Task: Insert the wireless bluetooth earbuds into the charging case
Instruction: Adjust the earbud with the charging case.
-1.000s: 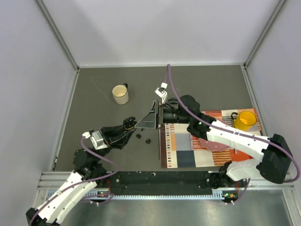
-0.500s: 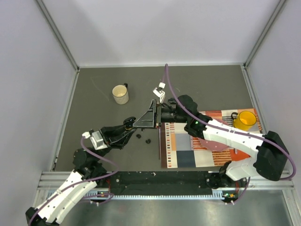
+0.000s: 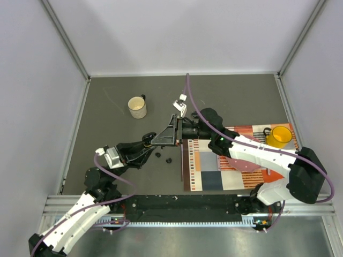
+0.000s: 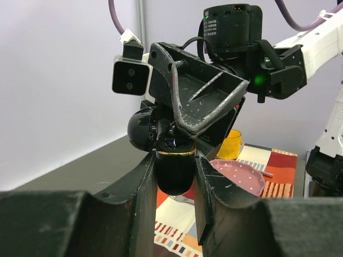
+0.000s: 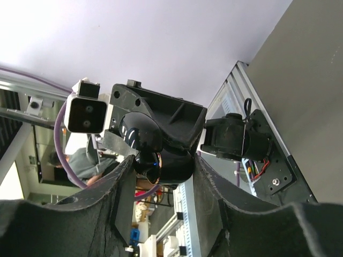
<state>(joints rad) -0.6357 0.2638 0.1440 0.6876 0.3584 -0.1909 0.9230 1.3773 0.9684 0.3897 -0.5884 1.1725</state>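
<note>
Left pincer [image 4: 174,160] gripping open charging case [image 4: 174,175], right pincer [image 5: 162,161] straddling it

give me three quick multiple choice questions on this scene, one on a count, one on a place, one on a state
1. How many tiny black rounded earbuds lie loose on the grey table in the top view?
A. none
B. two
C. five

2. Where does the yellow mug stand?
A. on the bare grey table
B. stacked on another mug
C. on the colourful patterned mat

3. What is the left pincer doing?
A. shut on the glossy black gold-banded charging case
B. open and empty
C. resting flat on the table

Answers:
1 B, two black specks show just left of the mat.
2 C, the mat's far right corner lies under the mug.
3 A, the case sits clamped in the pincer, lifted off the table.
</note>
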